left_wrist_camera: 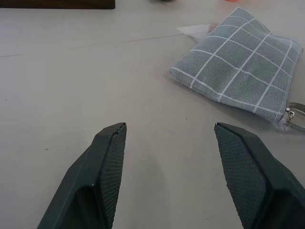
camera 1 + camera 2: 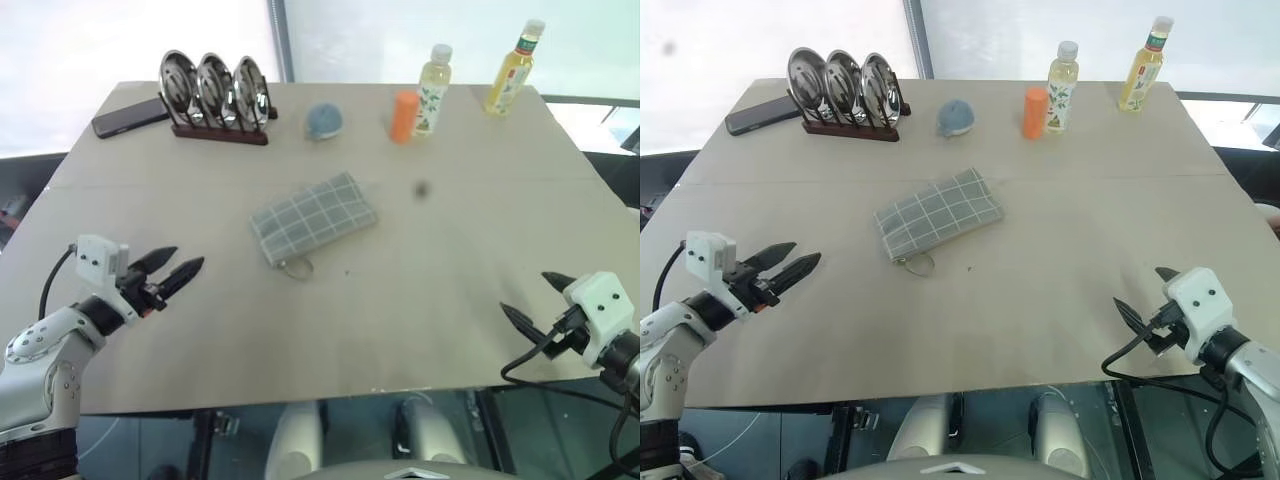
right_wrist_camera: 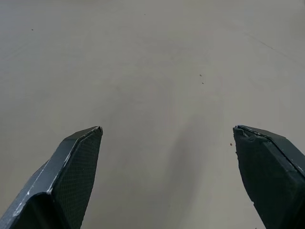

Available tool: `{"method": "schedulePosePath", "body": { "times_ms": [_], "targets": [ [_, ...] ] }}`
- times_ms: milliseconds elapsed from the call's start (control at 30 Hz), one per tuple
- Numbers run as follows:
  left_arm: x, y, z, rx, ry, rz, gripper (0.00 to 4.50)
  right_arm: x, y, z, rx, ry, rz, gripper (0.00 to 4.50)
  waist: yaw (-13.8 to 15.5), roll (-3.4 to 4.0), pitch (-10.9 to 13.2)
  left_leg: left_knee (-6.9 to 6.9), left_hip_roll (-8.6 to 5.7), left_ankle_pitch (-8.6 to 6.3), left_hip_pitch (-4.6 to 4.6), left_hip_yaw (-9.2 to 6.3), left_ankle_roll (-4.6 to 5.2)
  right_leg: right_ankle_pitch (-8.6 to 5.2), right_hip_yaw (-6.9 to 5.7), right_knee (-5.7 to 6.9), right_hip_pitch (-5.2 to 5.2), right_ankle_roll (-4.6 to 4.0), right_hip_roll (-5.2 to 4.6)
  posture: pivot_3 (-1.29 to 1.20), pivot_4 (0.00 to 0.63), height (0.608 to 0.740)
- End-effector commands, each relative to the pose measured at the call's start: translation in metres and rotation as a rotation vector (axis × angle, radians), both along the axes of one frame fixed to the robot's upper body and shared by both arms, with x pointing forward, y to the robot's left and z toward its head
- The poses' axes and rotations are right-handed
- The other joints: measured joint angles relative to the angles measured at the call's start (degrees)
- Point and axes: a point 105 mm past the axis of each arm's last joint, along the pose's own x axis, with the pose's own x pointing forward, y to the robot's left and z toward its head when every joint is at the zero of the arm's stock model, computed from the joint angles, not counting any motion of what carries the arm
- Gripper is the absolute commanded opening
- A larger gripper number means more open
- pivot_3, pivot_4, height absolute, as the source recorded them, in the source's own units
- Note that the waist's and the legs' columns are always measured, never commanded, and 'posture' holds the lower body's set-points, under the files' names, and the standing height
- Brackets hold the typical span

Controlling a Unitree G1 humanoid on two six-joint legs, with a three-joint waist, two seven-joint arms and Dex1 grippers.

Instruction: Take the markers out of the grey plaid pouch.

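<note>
Bright daylight floods in from the windows behind my table (image 2: 480, 250), washing them out to white. Shadows on the table are faint and soft. A small dark smudge hangs right of the grey plaid pouch (image 2: 314, 217).

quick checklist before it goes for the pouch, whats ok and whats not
1. Left gripper open and empty: ok.
2. Right gripper open and empty: ok.
3. Grey plaid pouch lies flat in mid-table, apart from both grippers, with bare table between: ok.
4. Ring pull at the pouch's near edge, uncovered: ok.
5. Pouch opened: cannot tell; no lining shows, looks shut.
6. Markers out of the pouch: not ok, none lie on the table.
7. Round blue-grey object and orange bottle stand well behind the pouch: ok.
</note>
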Motion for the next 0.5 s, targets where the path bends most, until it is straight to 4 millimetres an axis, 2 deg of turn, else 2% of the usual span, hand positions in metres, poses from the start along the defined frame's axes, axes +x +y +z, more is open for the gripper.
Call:
{"method": "schedulePosePath", "body": {
  "times_ms": [33,133,300,400,500],
  "targets": [
    [0.002,-0.006,0.020,0.010,-0.054,-0.033,3.02,0.004,0.002,0.015,-0.018,-0.064,0.020,4.45,-0.01,0.00,0.00,0.00,0.00,0.00,0.00,0.00,0.00,0.00,0.00,0.00,0.00,0.00,0.00,0.00,0.150,0.740],
    [0.010,-0.019,0.030,0.004,-0.093,-0.074,3.02,0.010,0.013,0.022,0.000,-0.102,0.044,4.45,0.04,-0.03,-0.02,0.02,0.00,0.00,0.01,-0.01,-0.01,0.00,-0.01,0.02,0.01,0.03,0.01,0.00,0.150,0.740],
    [0.018,-0.029,0.034,0.053,-0.137,-0.094,3.02,0.017,0.031,0.031,0.021,-0.148,0.101,4.45,-0.03,0.01,-0.04,0.03,0.00,0.01,0.02,-0.02,0.00,0.02,-0.02,0.03,0.04,0.00,0.02,0.00,0.150,0.740],
    [0.021,-0.029,0.035,0.196,-0.183,-0.126,3.02,0.018,0.046,0.039,0.061,-0.161,0.167,4.45,-0.04,0.01,-0.03,0.04,0.01,0.02,0.02,-0.02,0.01,0.09,0.02,0.02,0.04,-0.12,0.11,0.00,0.150,0.740],
    [0.015,-0.033,0.033,0.350,-0.220,-0.289,3.02,0.012,0.060,0.047,0.081,-0.153,0.259,4.45,0.03,0.02,-0.03,0.02,0.08,0.10,0.02,-0.04,0.16,0.14,0.02,0.00,0.03,-0.22,0.22,0.00,0.150,0.740]
  ]
}}
